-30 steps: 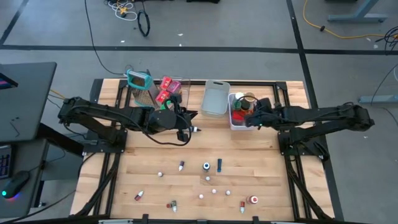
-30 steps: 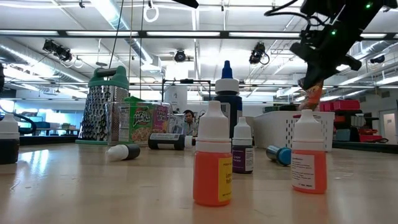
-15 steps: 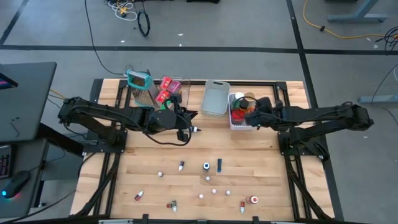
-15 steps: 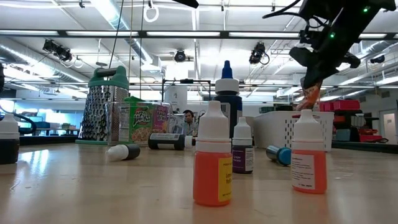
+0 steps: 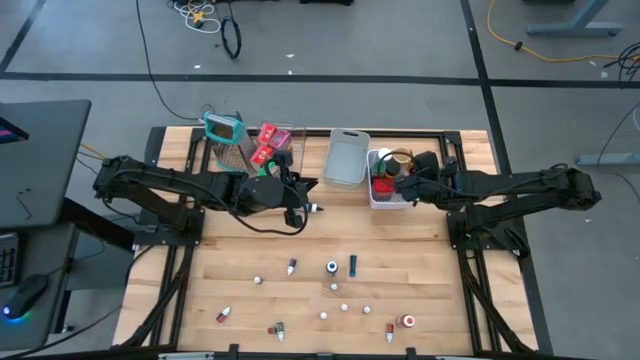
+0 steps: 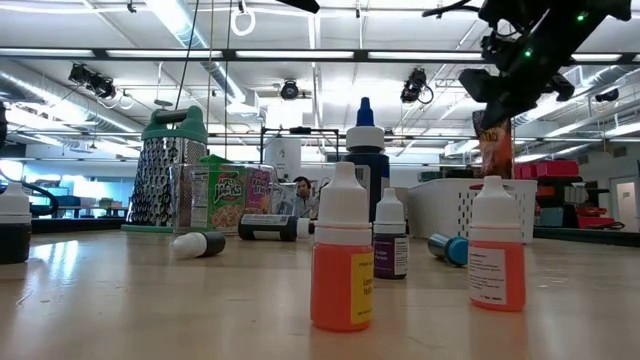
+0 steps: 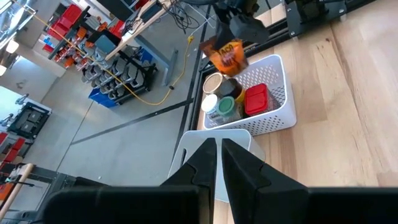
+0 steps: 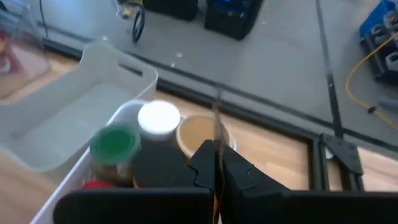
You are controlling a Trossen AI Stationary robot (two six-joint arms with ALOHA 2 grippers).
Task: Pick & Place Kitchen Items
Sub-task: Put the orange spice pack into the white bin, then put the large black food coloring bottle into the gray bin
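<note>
Orange snack packet [image 7: 227, 55], pinched edge-on in the closed right gripper [image 5: 403, 183], now hangs upright higher above the white slotted plastic basket [image 5: 385, 200], far right: lifted out; left gripper [image 5: 312, 208] shut, empty, mid-table

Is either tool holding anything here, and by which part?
The right tool pinches an orange packet by its top edge, above the white bin. The left tool holds nothing.

No wording can be read with certainty. The cereal box [image 6: 228, 199] beside the grater [image 6: 170, 170] carries lettering, and the dropper bottles' [image 6: 340, 250] labels carry print too small to read.
</note>
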